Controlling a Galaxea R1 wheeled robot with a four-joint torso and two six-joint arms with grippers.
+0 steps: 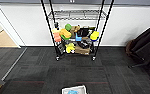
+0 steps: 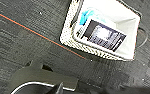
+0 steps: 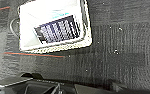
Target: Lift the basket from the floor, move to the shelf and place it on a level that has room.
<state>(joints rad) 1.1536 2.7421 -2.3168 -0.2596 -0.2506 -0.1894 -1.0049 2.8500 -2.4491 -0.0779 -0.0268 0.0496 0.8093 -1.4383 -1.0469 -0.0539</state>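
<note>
Head view alone takes in the shelf [image 1: 76,30]; wrist views reveal the basket [image 2: 73,42] contents; gripper states cannot be told.

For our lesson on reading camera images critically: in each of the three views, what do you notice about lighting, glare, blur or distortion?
Head view: even indoor light, soft focus, and the shelf posts splay outward from wide-angle distortion. Left wrist view: the basket lining glares nearly white, and the dark robot parts close to the lens are blurred. Right wrist view: the lining is again overexposed, while the floor looks grainy.
</note>
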